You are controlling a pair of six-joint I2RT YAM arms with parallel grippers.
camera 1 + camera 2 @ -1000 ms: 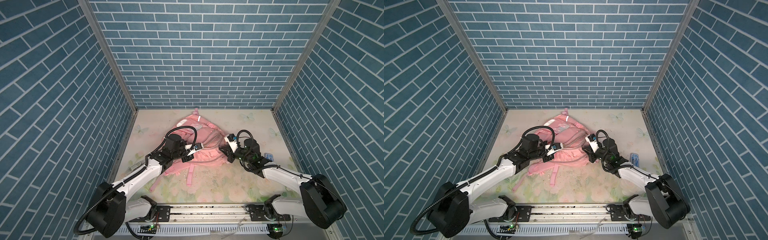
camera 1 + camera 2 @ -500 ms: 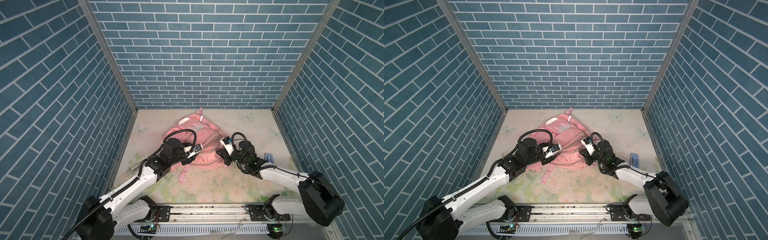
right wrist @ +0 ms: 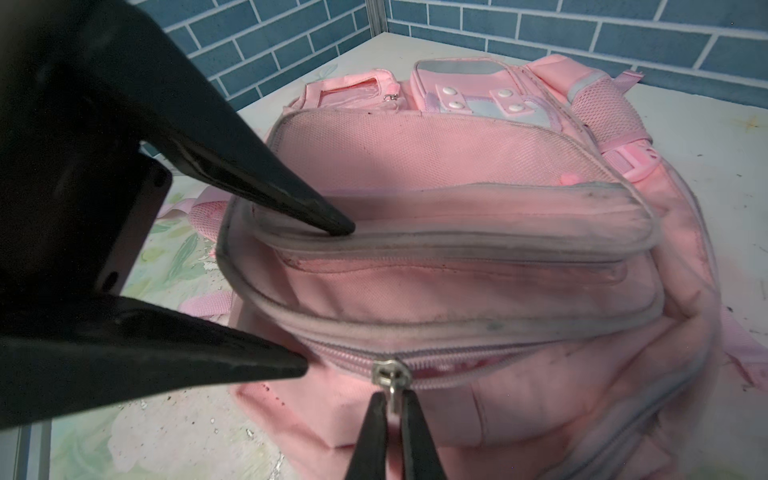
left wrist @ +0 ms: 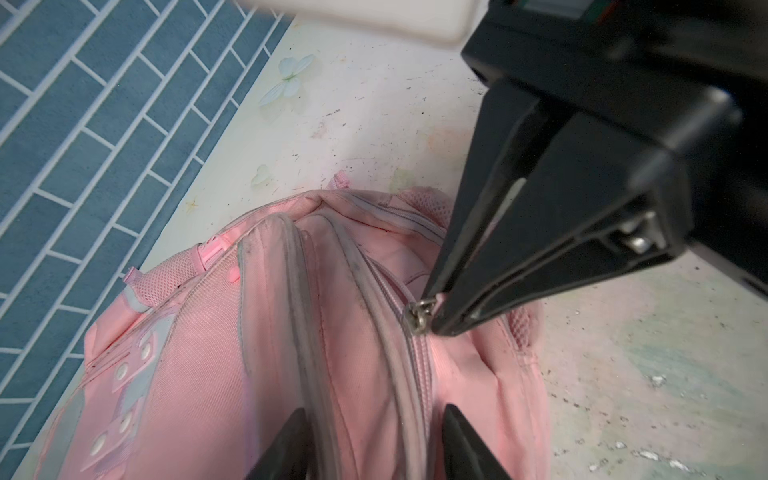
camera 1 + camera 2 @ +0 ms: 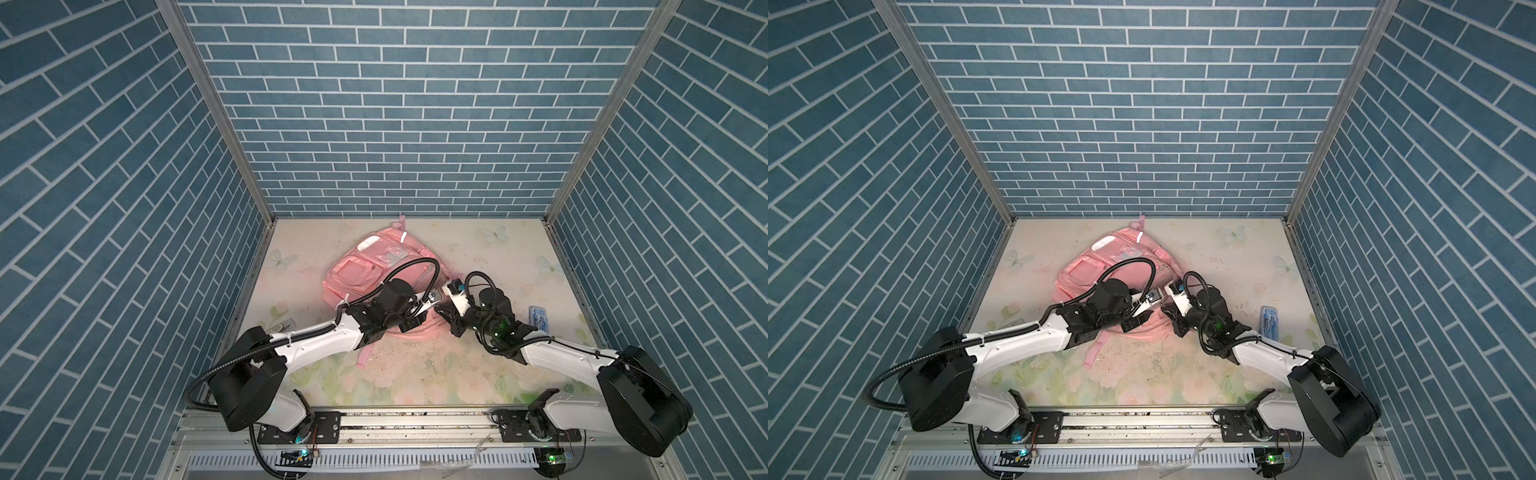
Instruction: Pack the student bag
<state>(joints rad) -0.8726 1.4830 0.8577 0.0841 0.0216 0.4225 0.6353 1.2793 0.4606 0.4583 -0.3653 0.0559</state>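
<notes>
At the near end of the bag [image 5: 357, 274], my right fingers [image 3: 374, 424] were clamped on the zip pull [image 3: 390, 376] of the big pocket. My left fingers [image 3: 291, 208] stood apart over the seams just beside it. The zip looked barely started, so I judged the packing hardly begun. A blue case [image 5: 539, 318] lay out on the desk [image 5: 478, 249], right of the bag. The bag itself lay mid-desk, front pockets up, stretching toward the back wall.

Blue brick walls [image 5: 399, 124] on 3 sides; pale floral tabletop [image 5: 395, 376].
</notes>
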